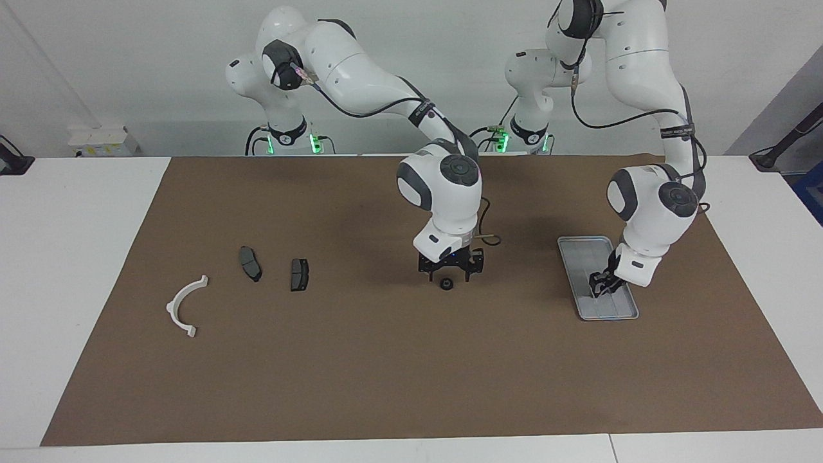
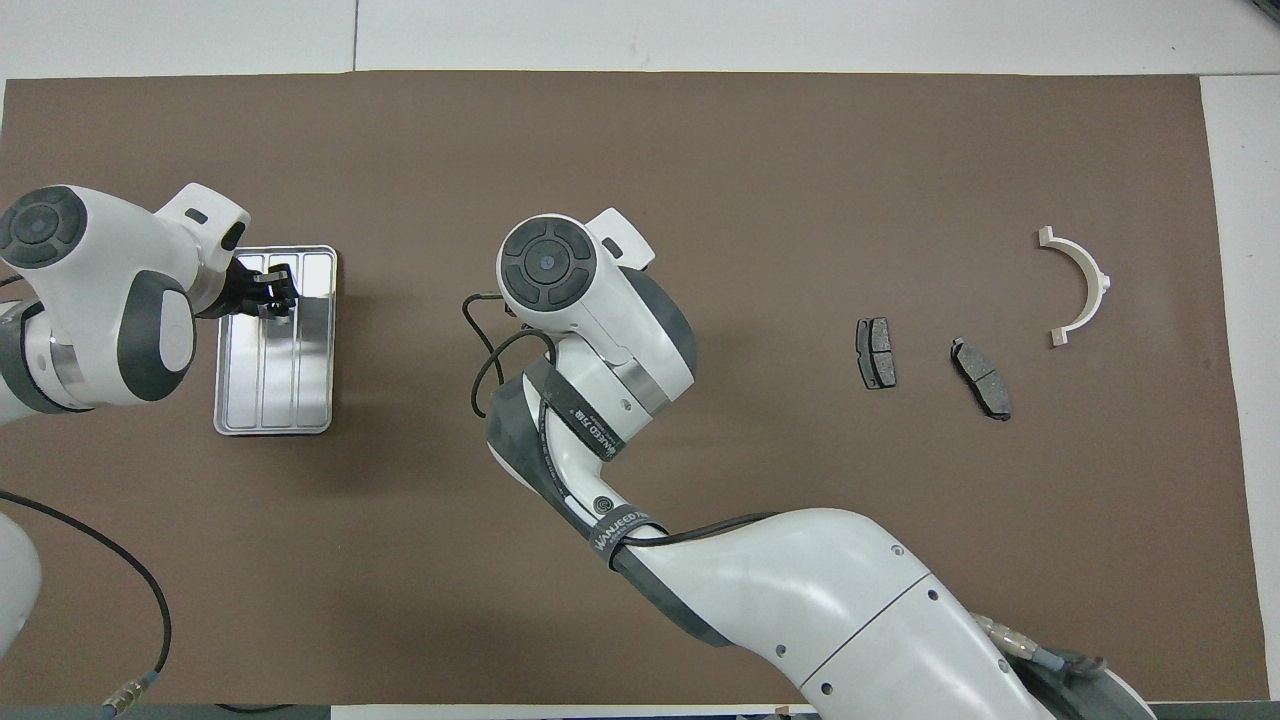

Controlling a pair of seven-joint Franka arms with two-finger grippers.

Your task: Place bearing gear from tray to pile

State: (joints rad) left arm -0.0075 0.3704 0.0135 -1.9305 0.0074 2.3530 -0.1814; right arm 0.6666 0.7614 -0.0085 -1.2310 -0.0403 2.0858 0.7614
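While the brown-covered table [image 1: 360, 386] fills both views, the silver ribbed tray [image 1: 582, 247] lies at centre right of the facing view. Scattered at centre left, the pile [image 1: 186, 307] stays loose. Mid-frame sits the small black ring-shaped bearing gear [image 1: 445, 283], the right gripper [image 1: 451, 275] low over it, jaws spread astride. Over the tray, the left gripper [image 1: 599, 287] has jaws I cannot read.

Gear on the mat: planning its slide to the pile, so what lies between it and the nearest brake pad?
Nothing: bare brown mat from the gear to the nearest pad, plain in the facing view.
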